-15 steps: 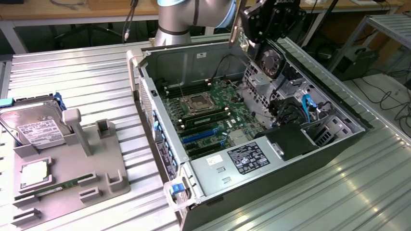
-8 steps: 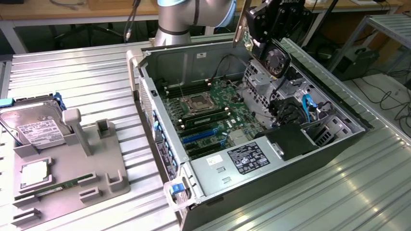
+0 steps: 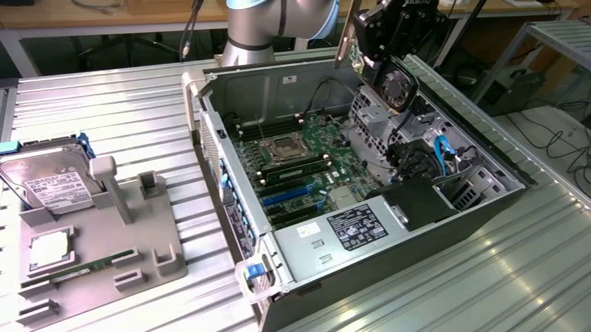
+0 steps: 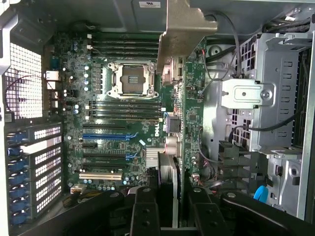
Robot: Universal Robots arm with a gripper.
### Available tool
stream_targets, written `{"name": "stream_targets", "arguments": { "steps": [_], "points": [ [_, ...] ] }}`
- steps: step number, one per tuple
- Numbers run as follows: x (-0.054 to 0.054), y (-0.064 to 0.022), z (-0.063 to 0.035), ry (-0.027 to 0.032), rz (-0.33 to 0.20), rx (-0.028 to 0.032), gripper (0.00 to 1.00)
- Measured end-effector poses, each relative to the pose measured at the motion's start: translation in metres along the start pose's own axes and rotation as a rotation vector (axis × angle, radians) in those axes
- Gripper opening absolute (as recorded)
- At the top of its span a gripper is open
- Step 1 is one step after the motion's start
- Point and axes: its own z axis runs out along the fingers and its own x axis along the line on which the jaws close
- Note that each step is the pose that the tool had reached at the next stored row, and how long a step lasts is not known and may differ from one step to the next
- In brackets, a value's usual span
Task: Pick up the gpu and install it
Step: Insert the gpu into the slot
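The gpu (image 3: 397,81) hangs above the open computer case (image 3: 231,207), over its far right side, with its round black fan facing the camera. My gripper (image 3: 395,38) is shut on the card's upper edge. In the wrist view the gpu (image 4: 189,103) appears edge-on between my black fingers (image 4: 145,211), with its silver end bracket (image 4: 183,34) at the far end. It is held clear above the motherboard (image 4: 113,113), apart from the blue expansion slots (image 4: 106,136).
Inside the case are a bare CPU socket (image 4: 132,78), a power supply (image 3: 356,225), a drive cage (image 4: 261,98) and loose cables. On the exterior view's left, a grey fixture (image 3: 102,242) holds a hard drive (image 3: 51,183), a CPU chip (image 3: 51,249) and a memory stick (image 3: 88,266).
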Motion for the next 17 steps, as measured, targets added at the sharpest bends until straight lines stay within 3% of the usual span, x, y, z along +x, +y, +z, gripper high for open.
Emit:
{"name": "stream_targets", "arguments": {
  "steps": [8, 17],
  "points": [
    [0.0000, 0.0000, 0.0000, -0.0001, -0.019, -0.0001, 0.28],
    [0.0000, 0.0000, 0.0000, -0.0003, -0.097, -0.0004, 0.28]
  ]
}}
